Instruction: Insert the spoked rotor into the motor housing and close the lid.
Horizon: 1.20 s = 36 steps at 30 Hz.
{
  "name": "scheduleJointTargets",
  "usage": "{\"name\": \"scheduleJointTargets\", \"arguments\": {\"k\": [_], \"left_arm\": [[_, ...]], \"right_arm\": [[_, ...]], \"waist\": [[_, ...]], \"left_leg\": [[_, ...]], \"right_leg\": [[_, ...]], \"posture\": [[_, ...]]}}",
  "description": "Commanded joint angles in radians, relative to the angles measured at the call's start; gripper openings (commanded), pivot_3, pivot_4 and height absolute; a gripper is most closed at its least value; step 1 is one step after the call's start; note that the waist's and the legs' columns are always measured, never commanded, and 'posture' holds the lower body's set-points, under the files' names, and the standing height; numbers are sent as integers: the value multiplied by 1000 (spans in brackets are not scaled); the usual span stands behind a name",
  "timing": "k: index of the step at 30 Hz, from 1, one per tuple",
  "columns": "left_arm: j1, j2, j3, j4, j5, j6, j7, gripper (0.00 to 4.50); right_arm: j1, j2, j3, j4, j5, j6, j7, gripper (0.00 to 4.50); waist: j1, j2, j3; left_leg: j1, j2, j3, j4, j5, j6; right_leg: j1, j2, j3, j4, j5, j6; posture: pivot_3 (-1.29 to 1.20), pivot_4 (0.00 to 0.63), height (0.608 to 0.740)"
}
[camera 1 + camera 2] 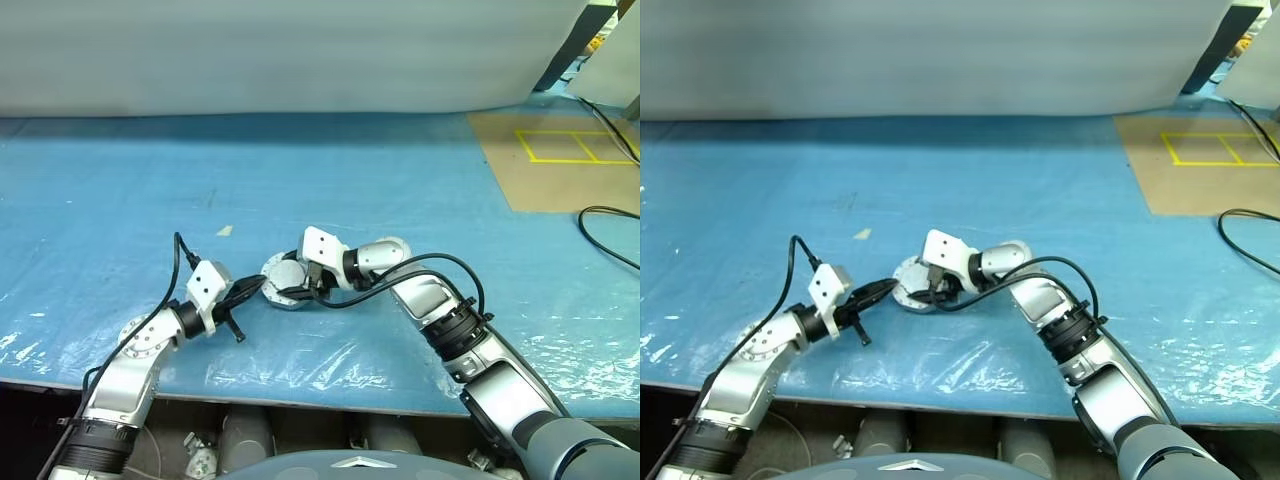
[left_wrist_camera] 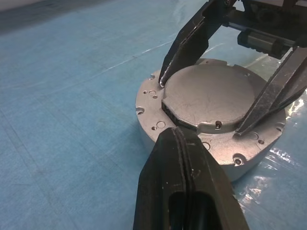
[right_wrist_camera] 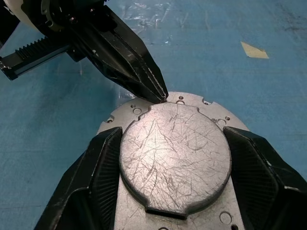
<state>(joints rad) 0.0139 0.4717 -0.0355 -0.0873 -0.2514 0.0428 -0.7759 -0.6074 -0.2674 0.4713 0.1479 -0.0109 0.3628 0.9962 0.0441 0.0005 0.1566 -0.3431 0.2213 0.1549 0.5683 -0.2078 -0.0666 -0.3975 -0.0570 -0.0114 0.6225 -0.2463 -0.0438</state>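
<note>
From the head I see the lid (image 1: 286, 277) on the blue table (image 1: 400, 200) between my two grippers. My left gripper (image 2: 169, 134) is squeezed shut, its tip touching the lid's edge. My right gripper (image 3: 172, 158) has its fingers (image 3: 103, 163) spread wide on both sides of the lid's raised round top.

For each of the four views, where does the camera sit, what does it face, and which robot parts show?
Left eye view: on the head, looking forward and down over the blue table; both arms meet at the lid.
Right eye view: the head camera's other eye, same scene.
Left wrist view: along the shut left claw, whose tip reaches the lid's edge; the right claw straddles the lid.
Right wrist view: along the right claw's fingers, either side of the lid on the motor housing.
Both wrist views share lid and both claws.
</note>
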Motion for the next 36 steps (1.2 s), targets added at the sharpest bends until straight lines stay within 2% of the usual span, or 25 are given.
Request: {"name": "scheduleJointTargets", "arguments": {"k": [1, 2, 6, 11, 14, 17, 19, 23, 26, 31, 36], "left_arm": [[7, 0, -22, 10, 15, 32, 3, 0], [4, 0, -22, 11, 15, 34, 3, 0], [-4, -3, -20, 12, 12, 36, 3, 0], [-16, -2, -17, 17, 13, 34, 3, 0], [-28, -1, -16, 28, 15, 32, 2, 0], [-32, -1, -16, 32, 16, 30, 1, 0], [-36, -1, -15, 36, 16, 27, 1, 0], [-42, -3, -15, 44, 19, 22, 4, 0], [-45, -4, -14, 48, 19, 17, 7, 0], [-47, -4, -6, 55, 16, 8, 11, 0], [-48, -4, -2, 65, 18, -1, 17, 0]], "right_arm": [[10, 3, -5, 19, 11, 16, 1, 4267], [9, 2, -5, 22, 12, 10, 2, 4462], [3, 8, -35, 30, 33, -30, -9, 4462], [12, 19, -137, -11, 159, -12, 34, 4462], [1, 30, -207, 12, 190, 9, -17, 4462], [3, 16, -224, 26, 182, 57, -52, 4462], [15, 0, -235, 11, 206, 180, -60, 4462], [19, -13, -281, -17, 318, 542, -69, 4462], [2, 8, -345, -15, 396, 725, -108, 4462], [-41, 43, -415, 22, 461, 944, -194, 4462], [-79, 130, -498, 62, 507, 1049, -265, 4462]], "waist": [[-1, 0, 0], [-1, 0, 0], [0, 0, 0], [0, 0, 0], [0, 0, 0], [0, 0, 0], [0, 0, 0], [0, 0, 0], [2, 0, 0], [3, 0, 0], [3, 1, 0]], "left_leg": [[0, 0, 0, 0, 0, 0], [0, 0, 0, 0, 0, 0], [0, 0, 0, 0, 0, 0], [-2, 0, 0, 1, 0, 0], [-5, 0, 0, 1, 0, 0], [-5, 0, 0, 0, 0, 0], [-5, 0, 0, 0, 0, 0], [-5, 0, 0, 0, 0, 0], [-5, 0, 0, 0, 0, 0], [-4, 0, 0, 0, 0, 0], [-4, 0, 0, -1, 0, 0]], "right_leg": [[0, 0, 0, 0, 0, 0], [0, 0, 0, 0, 0, 0], [0, 0, 0, 0, 0, 0], [-2, 0, 0, 0, 0, 0], [-5, 0, 0, 0, 0, 0], [-5, 1, 0, 0, 0, 0], [-5, 1, 0, 0, 0, 0], [-5, 1, 0, -1, 0, 0], [-5, 1, 0, 0, 0, 0], [-5, 1, 0, 0, 0, 0], [-5, 1, 0, -1, 0, 0]], "posture": [[0, 150, 740], [0, 150, 740], [0, 150, 740], [0, 150, 740], [0, 150, 740], [0, 150, 740], [0, 150, 740], [0, 150, 740], [0, 150, 740], [0, 150, 740], [0, 150, 740]]}}
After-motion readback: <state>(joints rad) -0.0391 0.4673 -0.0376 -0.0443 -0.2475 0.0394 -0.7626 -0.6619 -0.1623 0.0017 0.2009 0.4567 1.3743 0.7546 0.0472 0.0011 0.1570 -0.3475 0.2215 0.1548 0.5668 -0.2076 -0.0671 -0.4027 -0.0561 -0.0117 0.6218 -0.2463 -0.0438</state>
